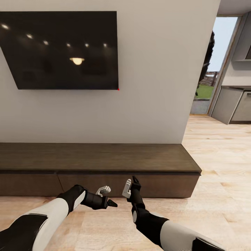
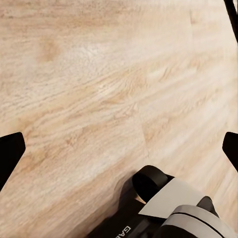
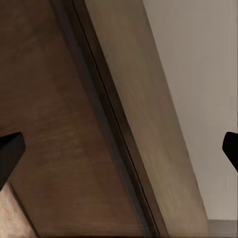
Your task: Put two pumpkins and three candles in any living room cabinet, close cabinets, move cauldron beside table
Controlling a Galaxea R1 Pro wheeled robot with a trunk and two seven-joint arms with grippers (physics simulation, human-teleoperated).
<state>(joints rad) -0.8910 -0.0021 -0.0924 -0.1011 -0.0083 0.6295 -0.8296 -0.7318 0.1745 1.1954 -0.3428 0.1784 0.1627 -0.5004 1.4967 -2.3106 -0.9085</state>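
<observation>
Cabinet (image 1: 97, 164) – long, low, dark-brown wood unit running along the base of the white wall (image 1: 153, 87), right end reaching the wall's corner. Flat plank top, nothing on it. Front is plain handle-less drawer fronts, one vertical seam visible left of centre; all fronts sit flush, none pulled out. Right wrist view has the same unit (image 3: 59, 139) close up: brown grain front, a dark shadow line under the top's edge, wall above.

Left gripper (image 1: 107, 197) sits low in front of the cabinet, fingers spread, nothing between them; pointing across toward the right arm. Left wrist view looks down at light wood floor (image 2: 99, 99).

Right gripper (image 1: 130, 186) – pointing up at the drawer front, near it, contact not clear; fingers apart, empty.

Black TV (image 1: 62, 48) hangs on the wall above the cabinet. Doorway (image 1: 209, 66) to the right.
</observation>
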